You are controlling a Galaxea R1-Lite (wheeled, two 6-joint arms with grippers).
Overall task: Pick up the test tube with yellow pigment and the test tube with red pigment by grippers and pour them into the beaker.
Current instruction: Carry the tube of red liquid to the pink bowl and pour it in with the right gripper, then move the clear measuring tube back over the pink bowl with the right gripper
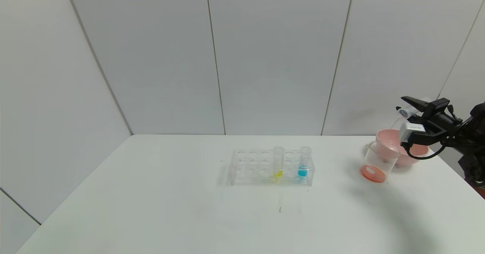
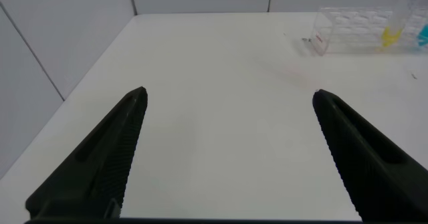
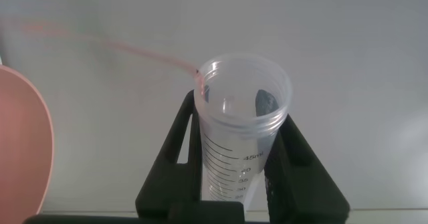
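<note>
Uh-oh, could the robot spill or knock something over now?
Maybe. The right gripper holds the test tube with red pigment tipped high over the beaker, so leftover drops might miss. Coming down, the arm could also bump the pink bowl right behind the beaker.

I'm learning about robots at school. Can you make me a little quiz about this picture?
1. True or false: the yellow tube stands in the rack.
2. What does the right gripper hold? A. a spoon B. the red tube C. a sponge
3. Fill in: the liquid in the beaker is ___.

Key: 1 true; 2 B; 3 red.
</note>
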